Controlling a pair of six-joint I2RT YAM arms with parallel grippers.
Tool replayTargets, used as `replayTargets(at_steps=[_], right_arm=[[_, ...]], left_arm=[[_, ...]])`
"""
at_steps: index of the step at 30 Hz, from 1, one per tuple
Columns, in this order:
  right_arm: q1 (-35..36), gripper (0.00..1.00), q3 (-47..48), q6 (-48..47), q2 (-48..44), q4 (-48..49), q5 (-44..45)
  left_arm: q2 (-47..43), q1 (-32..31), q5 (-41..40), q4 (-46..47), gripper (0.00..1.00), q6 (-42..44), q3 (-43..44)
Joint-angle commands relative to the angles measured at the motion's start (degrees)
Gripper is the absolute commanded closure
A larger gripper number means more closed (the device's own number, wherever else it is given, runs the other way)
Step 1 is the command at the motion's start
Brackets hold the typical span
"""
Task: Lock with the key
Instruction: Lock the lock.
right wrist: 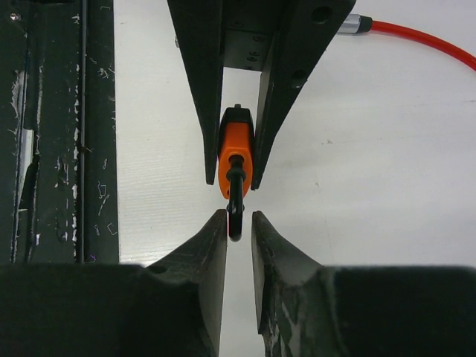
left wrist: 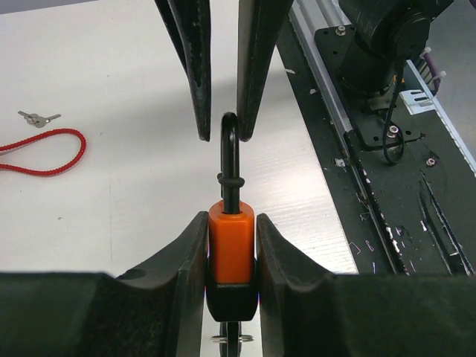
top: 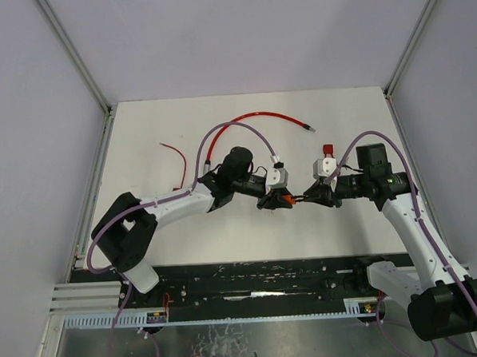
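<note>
Left wrist view: the left gripper (left wrist: pixel 230 223) is clamped on the orange body of the padlock (left wrist: pixel 231 249), 1 pad on each flat side. The padlock is held off the desk (left wrist: pixel 111 223) between the 2 arms. The shackle (left wrist: pixel 230 160) points straight away from it into the right gripper (left wrist: pixel 223 134). The right gripper's jaws stand narrow about the bend of the shackle. The shackle touches 1 finger, and a sliver of gap shows at the other. Whether that grip is firm cannot be told.

Assessment of the step in hand: the lock is being handed over from the left gripper to the right. To do it well, the left gripper should keep the body square and not let it twist. The right gripper should close fully on the shackle and hold it still while the left gripper opens.

Further out, a small bunch of keys (left wrist: pixel 37 117) lies on the desk, well apart from the padlock, near a red cord (left wrist: pixel 56 145).

Not determined:
- A metal ring (left wrist: pixel 234 340) shows below the lock body but is cut off by the frame edge. It may hang from a key in the keyway.
- The keyway is hidden in all 3 views.
- Whether the shackle is seated cannot be made out.
- In the top external view the lock is too small to read.
</note>
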Motion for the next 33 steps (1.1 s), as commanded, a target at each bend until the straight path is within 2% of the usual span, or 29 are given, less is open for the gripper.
replayTargets(at_steps=[1,16,26,30,33], right_arm=[[-0.1,0.74,-0.1,2.1,-0.1,1.6,-0.4],[-0.1,0.75,0.0,3.1,0.1,2.0,0.1],[0.0,0.79,0.0,4.0,1.9,1.9,-1.8],[0.1,0.84,0.4,4.1,2.1,1.4,-2.8],[0.1,0.84,0.5,4.3,1.8,1.4,-3.1]], left_arm=[[-2.8,0.3,0.4,3.4,1.00,0.8,-0.1],[-2.9,0.5,0.5,3.3,1.00,1.0,-0.2],[-2.8,0.5,0.3,3.6,1.00,0.9,-0.2],[-2.7,0.4,-0.7,3.7,1.00,0.8,-0.2],[-2.6,0.5,-0.8,3.8,1.00,0.9,-0.4]])
